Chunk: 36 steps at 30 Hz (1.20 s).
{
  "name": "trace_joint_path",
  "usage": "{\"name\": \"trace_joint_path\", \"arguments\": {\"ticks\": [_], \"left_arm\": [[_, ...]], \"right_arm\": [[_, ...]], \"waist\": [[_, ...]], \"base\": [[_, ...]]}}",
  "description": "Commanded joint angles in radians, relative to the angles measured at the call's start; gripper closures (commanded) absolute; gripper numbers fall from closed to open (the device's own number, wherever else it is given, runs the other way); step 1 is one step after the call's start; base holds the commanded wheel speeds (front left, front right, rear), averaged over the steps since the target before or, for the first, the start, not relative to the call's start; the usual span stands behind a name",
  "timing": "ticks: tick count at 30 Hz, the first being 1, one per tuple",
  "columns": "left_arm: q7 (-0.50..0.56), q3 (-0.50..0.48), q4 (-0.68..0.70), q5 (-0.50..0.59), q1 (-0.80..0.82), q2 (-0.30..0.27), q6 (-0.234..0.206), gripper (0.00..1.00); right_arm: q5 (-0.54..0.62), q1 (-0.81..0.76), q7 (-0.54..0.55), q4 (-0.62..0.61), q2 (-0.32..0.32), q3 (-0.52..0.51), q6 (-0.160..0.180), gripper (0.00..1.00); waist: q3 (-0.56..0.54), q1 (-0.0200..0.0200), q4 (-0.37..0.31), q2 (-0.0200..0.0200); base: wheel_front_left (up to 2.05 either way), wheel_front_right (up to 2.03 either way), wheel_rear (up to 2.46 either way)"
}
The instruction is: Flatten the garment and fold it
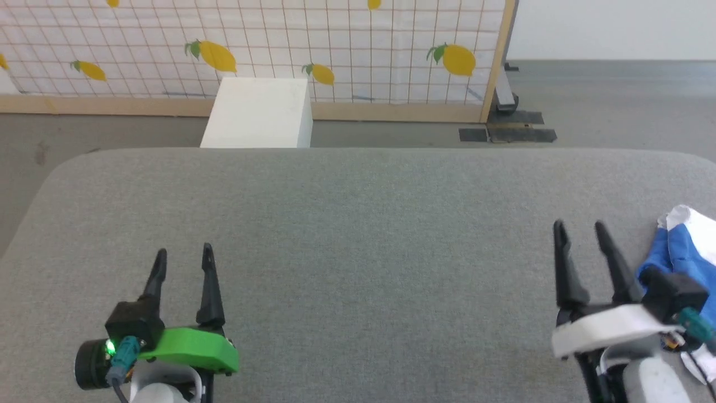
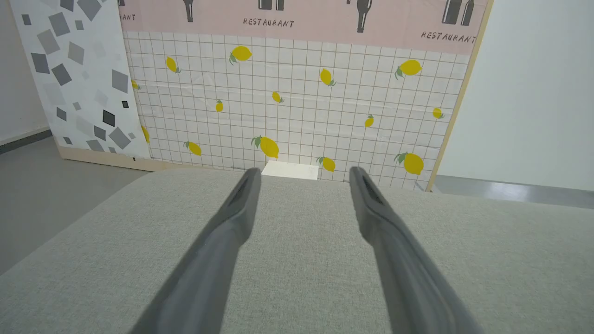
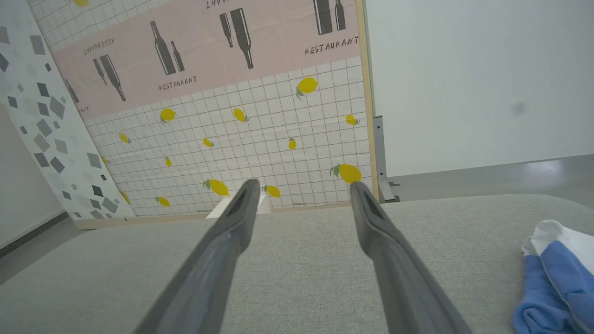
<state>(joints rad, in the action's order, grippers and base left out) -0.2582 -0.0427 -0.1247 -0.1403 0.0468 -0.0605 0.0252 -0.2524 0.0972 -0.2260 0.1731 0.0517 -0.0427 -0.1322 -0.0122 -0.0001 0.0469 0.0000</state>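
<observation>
At the far left, the left gripper [image 1: 184, 250], two long dark fingers on a bright green plastic mount [image 1: 190, 350], hangs over the near left part of a wide grey fabric-covered table with rounded corners [image 1: 358, 212]. Its fingers are spread apart with nothing between them. The left wrist view shows the same gripper [image 2: 304, 170] with bare grey cloth under the gap. Beyond the table's far edge, slightly left of centre, a plain white rectangular box [image 1: 260, 112] stands on the grey floor [image 1: 587, 101]. Behind it is a wood-framed screen of white grid-patterned paper printed with yellow lemons [image 1: 347, 50]. In the left wrist view that screen carries a pink band lettered "RESTAURANT" [image 2: 301, 18] along its top, and a white panel scattered with grey squares [image 2: 74, 79] stands to its left. Further right, the right gripper [image 1: 579, 225], dark fingers on a white mount [image 1: 604, 330], is over the near right part of the table, its fingers likewise parted and empty, as the right wrist view [image 3: 304, 183] also shows. Just beside it, at the table's right edge, lies the garment [image 1: 679, 252] — a soft white and royal-blue T-shirt, bunched in a crumpled heap, not flattened. The right wrist partly hides it in the head view. In the right wrist view the heap [image 3: 552, 273] sits at the lower right, apart from the fingers.
</observation>
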Motion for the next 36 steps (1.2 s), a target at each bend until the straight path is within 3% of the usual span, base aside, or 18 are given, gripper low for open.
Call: {"name": "trace_joint_path", "arguments": {"ticks": [1,17,18,36], "left_arm": [[-0.002,0.008,-0.018,0.009,-0.012,0.004,-0.003,0.0],[0.001,0.065,-0.151,0.017,-0.018,0.006,-0.015,0.0],[0.009,0.063,-0.152,0.012,-0.009,0.002,-0.009,1.0],[0.048,0.058,-0.111,0.03,-0.014,0.003,-0.011,1.0]], "right_arm": [[-0.002,-0.023,-0.01,0.016,-0.001,0.015,0.002,0.0],[-0.009,-0.107,-0.031,0.102,-0.001,0.064,0.002,0.0],[-0.004,-0.1,-0.021,0.1,-0.001,0.062,0.0,1.0],[0.035,-0.1,0.017,0.059,-0.001,0.059,0.0,1.0]], "waist": [[-0.021,0.0001,0.011,0.0],[-0.045,0.0001,-0.015,0.0],[-0.044,0.0001,-0.014,0.0],[-0.036,0.0001,-0.019,0.0]], "base": [[0.0,0.0,0.0],[0.0,0.0,0.0],[0.0,0.0,0.0],[0.0,0.0,0.0]]}}
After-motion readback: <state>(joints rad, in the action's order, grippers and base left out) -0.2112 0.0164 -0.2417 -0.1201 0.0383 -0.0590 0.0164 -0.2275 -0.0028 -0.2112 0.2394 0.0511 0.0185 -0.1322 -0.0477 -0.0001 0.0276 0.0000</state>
